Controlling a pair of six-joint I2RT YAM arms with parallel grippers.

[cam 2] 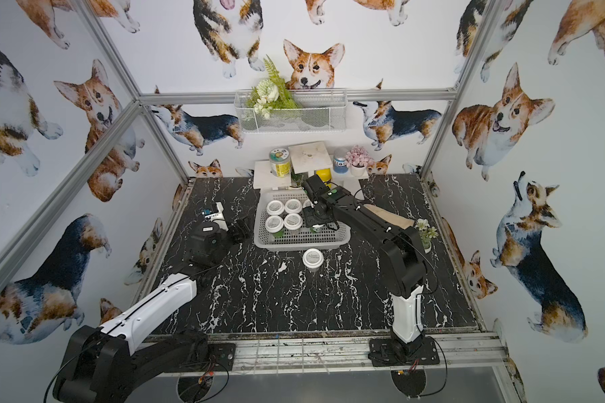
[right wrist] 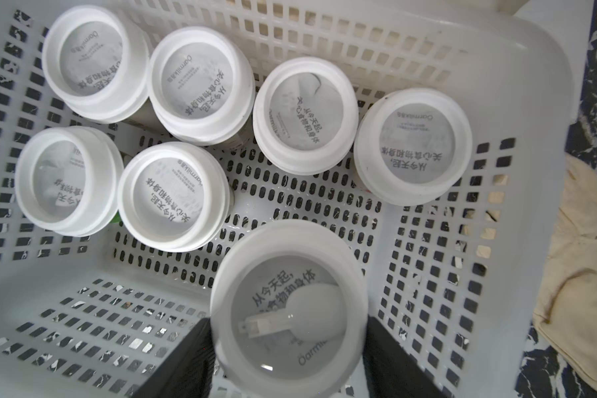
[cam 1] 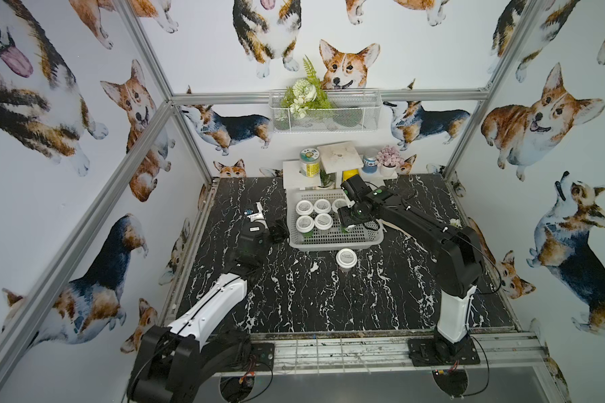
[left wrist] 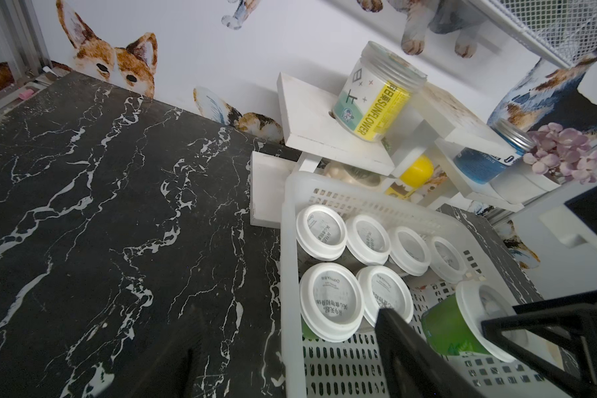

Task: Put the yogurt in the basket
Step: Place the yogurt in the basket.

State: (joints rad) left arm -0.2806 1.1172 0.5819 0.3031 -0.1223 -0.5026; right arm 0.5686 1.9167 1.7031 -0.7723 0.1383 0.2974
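Observation:
The white slotted basket sits at the back middle of the black marble table. Several white-lidded yogurt cups stand in its left half. My right gripper reaches down into the basket, shut on one more yogurt with a green body. Another yogurt stands alone on the table just in front of the basket. My left gripper is open and empty at the basket's left wall.
Behind the basket, a white stepped stand holds a yellow-green labelled jar, a blue jar, a yellow bottle and a pot of purple flowers. A wire basket with flowers hangs on the wall. A beige cloth lies right of the basket.

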